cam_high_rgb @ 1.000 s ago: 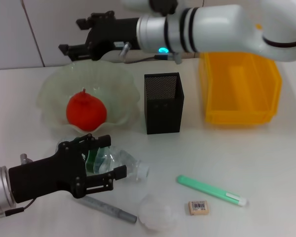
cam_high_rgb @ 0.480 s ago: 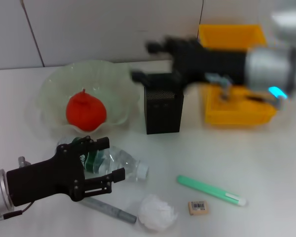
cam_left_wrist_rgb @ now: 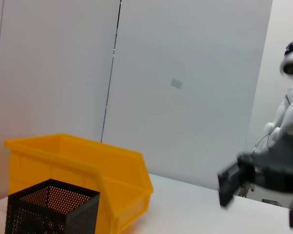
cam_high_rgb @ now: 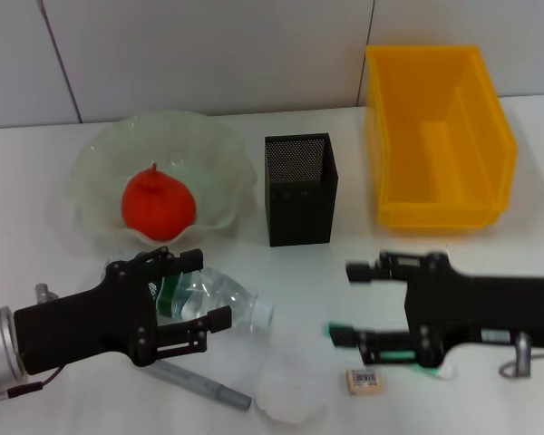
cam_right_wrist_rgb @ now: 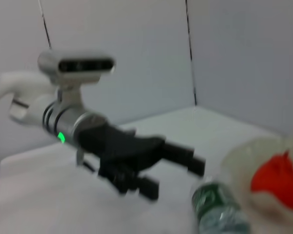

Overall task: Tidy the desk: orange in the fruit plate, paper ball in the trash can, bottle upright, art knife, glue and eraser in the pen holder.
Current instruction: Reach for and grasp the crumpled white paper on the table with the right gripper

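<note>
White table [cam_high_rgb: 526, 272] — fruit plate [cam_high_rgb: 218, 154] at ten o'clock, pen holder [cam_high_rgb: 300, 189] central, trash can [cam_high_rgb: 435, 136] at two, eraser [cam_high_rgb: 364, 380] at five.

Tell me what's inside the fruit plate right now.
The orange sits alone in the fruit plate. The plate's near rim is visible just above the left end effector in the head view.

Fruit plate [cam_high_rgb: 219, 154]: translucent glass, glossy; pen holder [cam_high_rgb: 300, 190]: black metal mesh; trash can [cam_high_rgb: 435, 136]: smooth plastic; paper ball [cam_high_rgb: 286, 388]: crumpled

Bright, even overhead light, soft shadows; the right wrist view is blurred and hazy.
</note>
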Controlling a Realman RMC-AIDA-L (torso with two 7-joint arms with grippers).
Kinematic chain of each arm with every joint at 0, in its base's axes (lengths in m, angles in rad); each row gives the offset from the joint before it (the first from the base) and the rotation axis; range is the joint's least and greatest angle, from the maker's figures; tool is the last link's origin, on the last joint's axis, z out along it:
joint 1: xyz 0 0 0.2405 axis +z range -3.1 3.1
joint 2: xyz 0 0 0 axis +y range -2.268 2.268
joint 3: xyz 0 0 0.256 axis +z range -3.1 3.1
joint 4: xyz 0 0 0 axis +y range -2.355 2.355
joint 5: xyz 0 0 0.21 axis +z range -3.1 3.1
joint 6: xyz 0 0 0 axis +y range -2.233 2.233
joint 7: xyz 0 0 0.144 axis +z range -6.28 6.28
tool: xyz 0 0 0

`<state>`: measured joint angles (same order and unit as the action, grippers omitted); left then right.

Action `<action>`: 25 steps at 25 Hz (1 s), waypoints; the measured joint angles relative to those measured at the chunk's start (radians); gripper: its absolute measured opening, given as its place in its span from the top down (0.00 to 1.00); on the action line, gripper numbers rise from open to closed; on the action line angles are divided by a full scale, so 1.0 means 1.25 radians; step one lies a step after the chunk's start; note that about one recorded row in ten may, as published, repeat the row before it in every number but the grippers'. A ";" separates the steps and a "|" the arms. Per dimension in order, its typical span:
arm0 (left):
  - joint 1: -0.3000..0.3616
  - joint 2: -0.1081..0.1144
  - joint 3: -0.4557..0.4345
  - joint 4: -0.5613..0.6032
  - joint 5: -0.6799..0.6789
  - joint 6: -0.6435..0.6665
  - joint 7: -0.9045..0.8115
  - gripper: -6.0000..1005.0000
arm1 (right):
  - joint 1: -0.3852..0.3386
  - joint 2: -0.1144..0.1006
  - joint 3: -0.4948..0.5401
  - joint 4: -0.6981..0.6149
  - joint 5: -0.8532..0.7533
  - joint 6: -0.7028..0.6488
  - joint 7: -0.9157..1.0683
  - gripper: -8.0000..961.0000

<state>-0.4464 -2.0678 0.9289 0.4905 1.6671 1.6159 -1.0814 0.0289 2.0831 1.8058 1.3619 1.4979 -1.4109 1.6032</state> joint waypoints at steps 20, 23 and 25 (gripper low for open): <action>-0.001 0.000 0.002 0.002 -0.001 -0.001 -0.005 0.15 | 0.185 -0.001 -0.049 -0.109 -0.281 0.006 0.178 0.19; -0.001 0.000 0.000 0.002 -0.001 0.000 -0.005 0.16 | 0.218 -0.001 -0.072 -0.107 -0.312 0.003 0.210 0.19; -0.001 0.000 -0.001 0.003 -0.001 0.001 -0.006 0.16 | 0.229 -0.003 -0.085 -0.097 -0.317 0.000 0.226 0.19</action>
<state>-0.4479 -2.0678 0.9281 0.4938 1.6661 1.6167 -1.0887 0.3146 2.0795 1.6999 1.2407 1.1023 -1.4107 1.8860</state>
